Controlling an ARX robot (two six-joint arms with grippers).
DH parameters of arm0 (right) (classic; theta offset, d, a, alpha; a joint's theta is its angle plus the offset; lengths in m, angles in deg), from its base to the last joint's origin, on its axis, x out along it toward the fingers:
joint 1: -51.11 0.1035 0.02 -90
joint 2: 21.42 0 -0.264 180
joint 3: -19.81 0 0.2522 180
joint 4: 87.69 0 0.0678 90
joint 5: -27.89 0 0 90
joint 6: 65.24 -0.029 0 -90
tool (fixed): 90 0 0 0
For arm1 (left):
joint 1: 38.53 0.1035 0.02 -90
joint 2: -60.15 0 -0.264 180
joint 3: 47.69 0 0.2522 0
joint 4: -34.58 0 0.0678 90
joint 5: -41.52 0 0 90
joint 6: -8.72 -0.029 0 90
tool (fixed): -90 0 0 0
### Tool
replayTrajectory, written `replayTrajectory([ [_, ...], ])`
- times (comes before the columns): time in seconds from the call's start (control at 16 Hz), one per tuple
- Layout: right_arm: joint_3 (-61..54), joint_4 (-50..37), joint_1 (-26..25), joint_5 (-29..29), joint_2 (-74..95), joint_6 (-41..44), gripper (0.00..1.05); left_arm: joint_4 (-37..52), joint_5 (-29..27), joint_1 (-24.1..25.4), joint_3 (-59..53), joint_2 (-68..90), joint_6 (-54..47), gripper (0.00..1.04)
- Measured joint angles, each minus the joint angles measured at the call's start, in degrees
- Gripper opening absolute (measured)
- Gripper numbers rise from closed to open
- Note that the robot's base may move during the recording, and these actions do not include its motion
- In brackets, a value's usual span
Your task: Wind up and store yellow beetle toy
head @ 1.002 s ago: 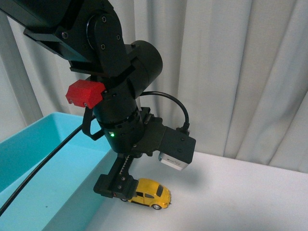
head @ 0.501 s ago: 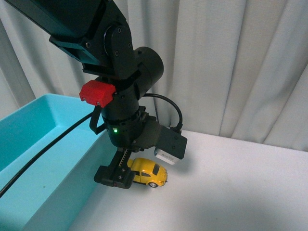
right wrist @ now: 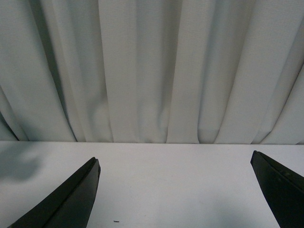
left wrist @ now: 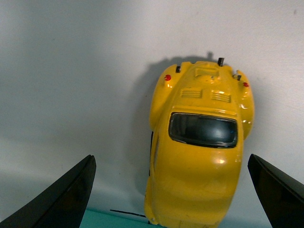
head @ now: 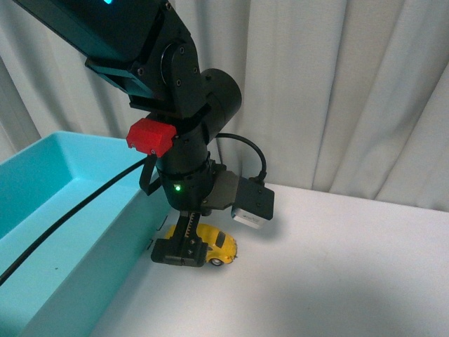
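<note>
Down at the left claw (left wrist: pixel 171 159): spread wide open, with nothing held. Shows two dark fingers (left wrist: pixel 61 199) far apart in the left wrist view. Between them, the yellow beetle toy (left wrist: pixel 197 156), wheels down on the white table (left wrist: pixel 71 71). Touches neither finger. Sits nearer to one finger than to the other. Pokes its back end, with two small red lights, out past the tips of the fingers. Has a dark back window and a shiny round roof. Throws a soft shadow on the table beside it. Just past the toy's front end, a thin strip of the light blue bin (left wrist: pixel 114 222).

From the front: left claw low over the table, right by the long wall of the bin. Hides part of the toy and leaves its yellow side and one wheel in view. Higher up, the black left arm (head: pixel 196 98), with a red block (head: pixel 151 137), a tiny green light (head: pixel 177 187) and a small camera box (head: pixel 251 205) on the side. From the arm, a black cable (head: pixel 84 210) across the bin. Behind it all, a pale curtain (head: pixel 337 91) in long folds.

Over at the right claw (right wrist: pixel 173 164): wide open as well, and empty. Shows up in its own wrist view only as two dark fingers far apart. Looks over the white table toward the same kind of pale curtain.
</note>
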Motion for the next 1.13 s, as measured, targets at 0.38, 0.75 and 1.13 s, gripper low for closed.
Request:
replayTrajectory([
  [0.38,0.0,0.0,0.0,0.0,0.0,0.0,0.98,1.0,-2.1,0.7,-1.1,0.1,-0.7,0.80],
  [0.75,0.0,0.0,0.0,0.0,0.0,0.0,0.98,0.4,-1.1,0.3,-1.0,0.0,0.1,0.40],
  [1.13,0.0,0.0,0.0,0.0,0.0,0.0,0.98,-2.1,2.6,0.1,-0.9,-0.9,2.5,0.39],
])
